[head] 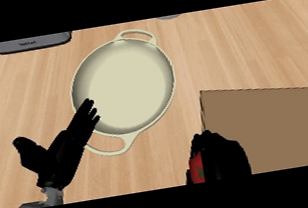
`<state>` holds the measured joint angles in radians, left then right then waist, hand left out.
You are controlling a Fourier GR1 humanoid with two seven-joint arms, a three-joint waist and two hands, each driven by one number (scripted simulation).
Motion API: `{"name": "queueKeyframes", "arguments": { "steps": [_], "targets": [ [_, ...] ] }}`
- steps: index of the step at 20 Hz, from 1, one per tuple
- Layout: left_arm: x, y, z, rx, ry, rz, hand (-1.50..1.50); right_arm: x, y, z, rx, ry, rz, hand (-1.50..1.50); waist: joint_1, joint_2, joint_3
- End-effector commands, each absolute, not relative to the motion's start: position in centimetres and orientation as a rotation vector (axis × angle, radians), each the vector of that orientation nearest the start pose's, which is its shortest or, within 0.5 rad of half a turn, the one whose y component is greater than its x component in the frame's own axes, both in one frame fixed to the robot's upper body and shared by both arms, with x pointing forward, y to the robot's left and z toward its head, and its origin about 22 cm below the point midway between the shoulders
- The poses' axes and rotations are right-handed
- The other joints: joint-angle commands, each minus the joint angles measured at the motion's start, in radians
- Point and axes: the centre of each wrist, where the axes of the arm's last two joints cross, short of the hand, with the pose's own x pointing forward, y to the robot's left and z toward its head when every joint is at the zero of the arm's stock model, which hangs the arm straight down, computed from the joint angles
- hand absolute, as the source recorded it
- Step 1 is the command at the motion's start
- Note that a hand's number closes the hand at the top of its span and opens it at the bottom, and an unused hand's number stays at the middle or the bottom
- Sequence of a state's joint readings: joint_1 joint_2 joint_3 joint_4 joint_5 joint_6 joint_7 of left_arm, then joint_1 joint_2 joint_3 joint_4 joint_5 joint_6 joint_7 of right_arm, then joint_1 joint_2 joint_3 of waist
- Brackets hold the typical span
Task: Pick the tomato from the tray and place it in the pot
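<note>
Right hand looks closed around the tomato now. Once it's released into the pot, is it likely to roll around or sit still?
The tomato is mostly hidden by the right hand curled round it. As a round thing it would probably roll once let go. The pot looks wide and shallow with a smooth pale inside, so the tomato may wander before settling, though the rim should likely keep it in.

Kitchen setting. Light wood-grain counter top (251,40) fills the frame, planks running top to bottom. Centre of frame: a cream oval two-handled cooking pot (124,88), handles toward upper right and lower left. Upper left edge: part of a grey box-shaped appliance (31,43) with a small label, cut off by the frame. Lower right: a flat brown rectangular tray (287,125) lying on the counter.
</note>
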<state>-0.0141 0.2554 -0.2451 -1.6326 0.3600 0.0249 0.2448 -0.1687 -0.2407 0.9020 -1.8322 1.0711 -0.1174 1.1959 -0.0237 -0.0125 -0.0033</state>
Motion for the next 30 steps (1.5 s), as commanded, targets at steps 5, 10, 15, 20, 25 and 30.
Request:
{"name": "queueKeyframes", "arguments": {
  "steps": [5, 10, 15, 20, 25, 30],
  "targets": [
    [23.5, 23.2, 1.6, -0.258, -1.319, -0.146, 0.0, 13.8, -7.4, 15.2, -1.16, -1.288, 0.646, 1.5, 0.01, 0.004, 0.001],
    [24.6, 21.6, 2.8, -0.265, -1.315, -0.163, 0.0, 12.6, -6.4, 19.9, -1.068, -1.493, 0.602, 1.5, 0.021, 0.008, 0.001],
    [24.0, 21.9, 2.1, -0.286, -1.31, -0.164, 0.0, 16.4, -5.7, 22.2, -1.047, -1.536, 0.583, 1.5, 0.035, 0.011, 0.001],
    [24.7, 21.6, 3.3, -0.297, -1.337, -0.167, 0.0, 21.1, -4.2, 24.3, -1.017, -1.51, 0.534, 1.5, 0.054, 0.013, 0.0],
    [24.1, 21.0, 2.9, -0.29, -1.327, -0.182, 0.0, 25.8, -3.3, 25.9, -0.98, -1.499, 0.569, 1.5, 0.049, 0.014, 0.002],
    [23.2, 21.9, 1.4, -0.302, -1.336, -0.178, 0.0, 31.0, -1.7, 26.0, -0.947, -1.5, 0.604, 1.5, 0.056, 0.017, 0.002]
  ]
}}
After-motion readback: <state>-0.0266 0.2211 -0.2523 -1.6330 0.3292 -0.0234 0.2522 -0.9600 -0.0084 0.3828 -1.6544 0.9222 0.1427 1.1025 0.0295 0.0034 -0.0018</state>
